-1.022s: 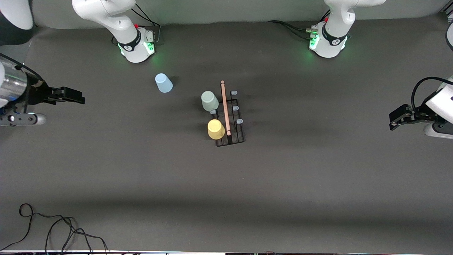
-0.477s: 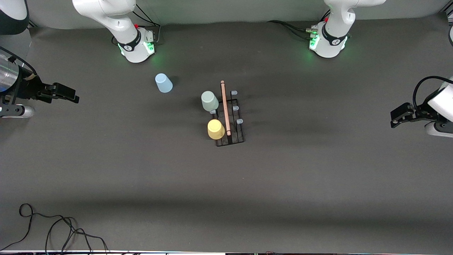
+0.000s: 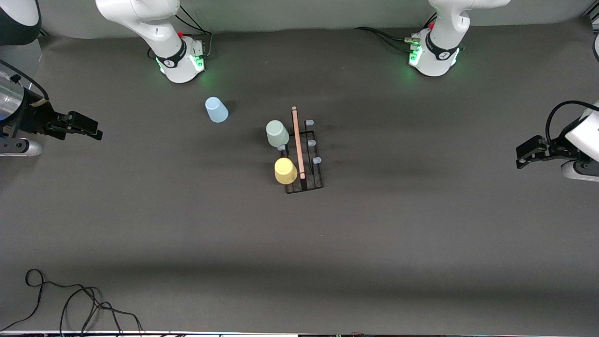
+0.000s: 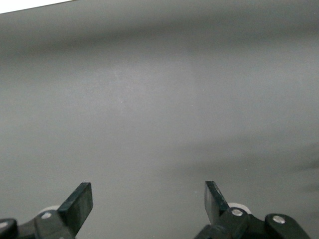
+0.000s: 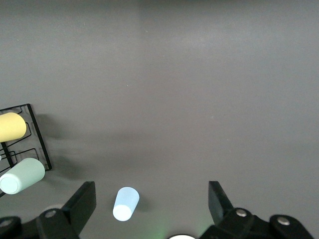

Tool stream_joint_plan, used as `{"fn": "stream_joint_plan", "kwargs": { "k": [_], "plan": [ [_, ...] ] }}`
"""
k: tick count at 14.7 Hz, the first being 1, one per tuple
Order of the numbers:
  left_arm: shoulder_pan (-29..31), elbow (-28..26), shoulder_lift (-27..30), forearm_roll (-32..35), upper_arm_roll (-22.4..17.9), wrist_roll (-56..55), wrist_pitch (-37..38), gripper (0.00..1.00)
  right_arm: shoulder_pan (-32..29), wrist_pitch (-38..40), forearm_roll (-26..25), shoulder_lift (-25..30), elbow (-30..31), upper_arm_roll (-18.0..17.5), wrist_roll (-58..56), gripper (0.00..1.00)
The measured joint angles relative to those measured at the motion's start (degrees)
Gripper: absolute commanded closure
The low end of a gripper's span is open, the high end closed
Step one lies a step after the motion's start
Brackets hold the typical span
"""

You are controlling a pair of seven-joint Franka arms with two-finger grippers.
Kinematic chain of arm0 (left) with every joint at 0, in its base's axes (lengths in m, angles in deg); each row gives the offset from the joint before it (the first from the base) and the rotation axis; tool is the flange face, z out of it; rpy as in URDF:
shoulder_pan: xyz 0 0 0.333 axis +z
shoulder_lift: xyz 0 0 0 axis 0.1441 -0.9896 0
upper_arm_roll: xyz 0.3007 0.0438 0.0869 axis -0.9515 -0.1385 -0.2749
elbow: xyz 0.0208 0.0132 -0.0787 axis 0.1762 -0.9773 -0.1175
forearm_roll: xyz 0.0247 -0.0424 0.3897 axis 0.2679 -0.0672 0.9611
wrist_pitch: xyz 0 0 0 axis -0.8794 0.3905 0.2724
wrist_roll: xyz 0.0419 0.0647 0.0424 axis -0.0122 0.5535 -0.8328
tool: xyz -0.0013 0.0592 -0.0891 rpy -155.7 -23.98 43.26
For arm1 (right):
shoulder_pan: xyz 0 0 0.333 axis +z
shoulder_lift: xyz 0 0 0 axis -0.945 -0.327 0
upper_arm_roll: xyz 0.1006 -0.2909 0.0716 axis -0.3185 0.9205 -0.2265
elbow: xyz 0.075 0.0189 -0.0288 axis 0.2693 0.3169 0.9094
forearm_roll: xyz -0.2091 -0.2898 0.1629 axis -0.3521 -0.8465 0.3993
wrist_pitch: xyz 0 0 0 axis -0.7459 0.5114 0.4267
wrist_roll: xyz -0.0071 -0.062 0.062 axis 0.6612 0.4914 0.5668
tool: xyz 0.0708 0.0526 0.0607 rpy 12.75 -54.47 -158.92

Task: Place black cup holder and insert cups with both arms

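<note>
A thin black wire cup holder [image 3: 304,161] with a light wooden rod handle [image 3: 297,140] along its top stands near the middle of the table [image 3: 299,243], a broad surface covered in matte dark grey cloth. Two small tapered plastic cups sit upside down on its pegs on the side toward the right arm's end: a pale grey-green cup [image 3: 277,133] and, nearer the front camera, a smooth yellow cup [image 3: 285,171]. Three pale translucent-capped pegs [image 3: 312,142] on the side toward the left arm's end stand bare, and one more shows between the two cups. A third cup of the same shape, light blue [image 3: 216,109], stands alone upside down on the cloth, apart from the rack, toward the right arm's base and farther from the front camera.

The right arm's black two-finger tool [image 3: 86,126] hangs over the table's edge at its own end, jaws spread wide and holding nothing; its wrist view takes in the rack [image 5: 30,137] and all three cups. The left arm's tool [image 3: 526,152] waits over the table at that arm's end, likewise wide open and empty, with only bare grey cloth below it.

A thin black cable [image 3: 70,299] lies coiled at the table's corner nearest the front camera.
</note>
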Motion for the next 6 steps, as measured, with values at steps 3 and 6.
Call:
{"fn": "stream_joint_plan", "kwargs": {
  "k": [3, 6],
  "plan": [
    [0.07, 0.00, 0.00, 0.07, -0.02, 0.00, 0.00, 0.00, 0.00, 0.00, 0.00, 0.00, 0.00, 0.00, 0.00, 0.00],
    [0.77, 0.00, 0.00, 0.15, -0.06, -0.01, -0.05, 0.00, 0.00, 0.00, 0.00, 0.00, 0.00, 0.00, 0.00, 0.00]
  ]
}}
